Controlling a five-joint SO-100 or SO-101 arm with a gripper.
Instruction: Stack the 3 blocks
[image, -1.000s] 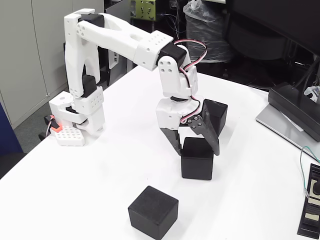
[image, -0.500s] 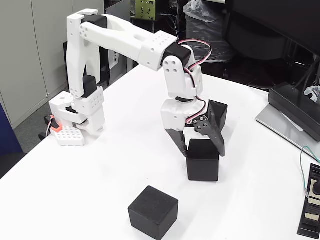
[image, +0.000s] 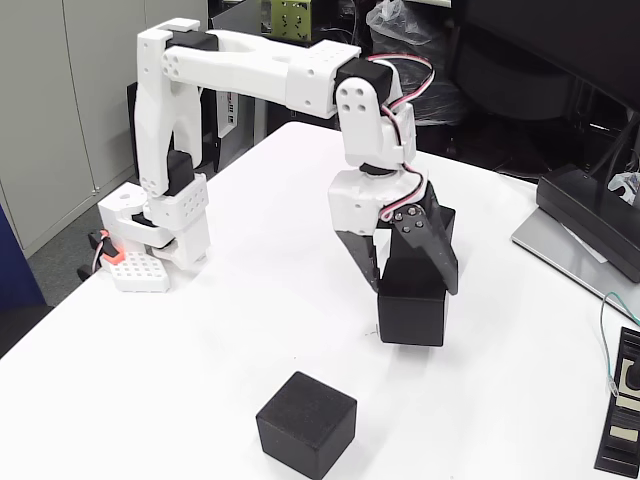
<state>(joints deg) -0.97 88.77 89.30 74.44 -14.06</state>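
Note:
In the fixed view my gripper (image: 412, 287) is shut on a matte black block (image: 412, 306), which hangs a little above the white table (image: 250, 270) near its middle. A second black block (image: 443, 222) stands on the table just behind the gripper, mostly hidden by the fingers. The third black block (image: 306, 423) sits alone near the front edge, to the left of and below the held one. The white arm reaches in from its base at the left.
A flat black device on a grey base (image: 585, 225) lies at the right edge, with a cable and a small black tray (image: 622, 412) below it. The arm's base (image: 150, 235) occupies the left side. Chairs and bags stand beyond the far edge.
The gripper closed on the middle block and lifted it off the table, drifting slightly right. The arm's upper link rose toward level. The other two blocks stayed put.

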